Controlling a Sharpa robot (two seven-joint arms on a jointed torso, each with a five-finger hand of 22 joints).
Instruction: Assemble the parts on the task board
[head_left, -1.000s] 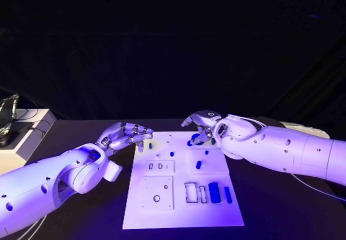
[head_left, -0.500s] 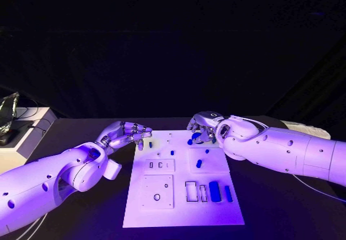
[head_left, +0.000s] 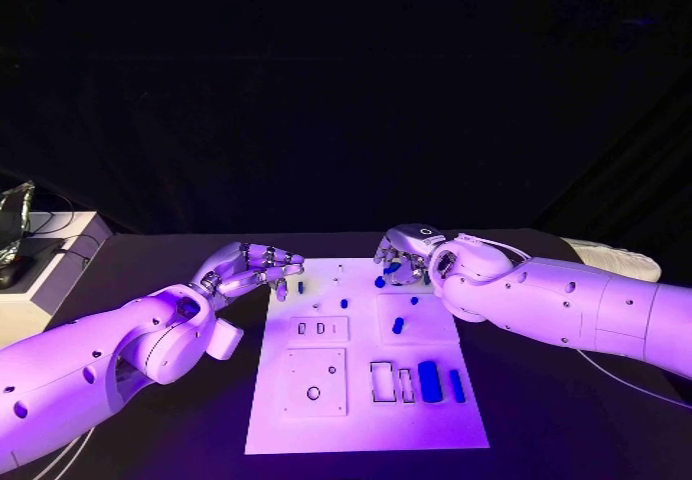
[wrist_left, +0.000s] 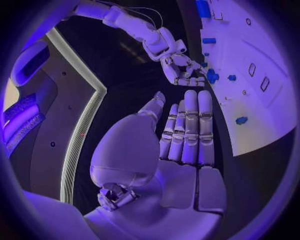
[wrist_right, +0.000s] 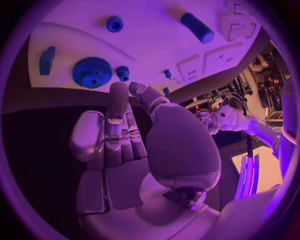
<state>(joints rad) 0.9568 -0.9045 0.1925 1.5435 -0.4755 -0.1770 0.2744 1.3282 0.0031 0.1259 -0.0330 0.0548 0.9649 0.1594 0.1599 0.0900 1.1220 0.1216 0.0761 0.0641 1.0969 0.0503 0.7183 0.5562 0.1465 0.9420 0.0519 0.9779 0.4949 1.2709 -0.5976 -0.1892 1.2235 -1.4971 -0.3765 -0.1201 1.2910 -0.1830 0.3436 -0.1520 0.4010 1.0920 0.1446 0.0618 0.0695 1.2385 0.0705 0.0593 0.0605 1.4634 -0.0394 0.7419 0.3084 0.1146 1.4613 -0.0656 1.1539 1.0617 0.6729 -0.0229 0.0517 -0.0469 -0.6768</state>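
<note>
Looks like a robotics lab or demo booth, not anybody's home. The bench (head_left: 173, 255) is matte black and the whole backdrop behind it is black curtain, so the setup is staged for the robot. On the bench sits a white task board (head_left: 368, 400) with cut-out slots and small blue parts (head_left: 428, 381), the sort of test fixture you see for assembly trials. Off to one side there's a pale cabinet (head_left: 51, 265) with some gear and cables on top. The right wrist view catches more equipment and wiring (wrist_right: 265, 75) past the bench edge.
</note>
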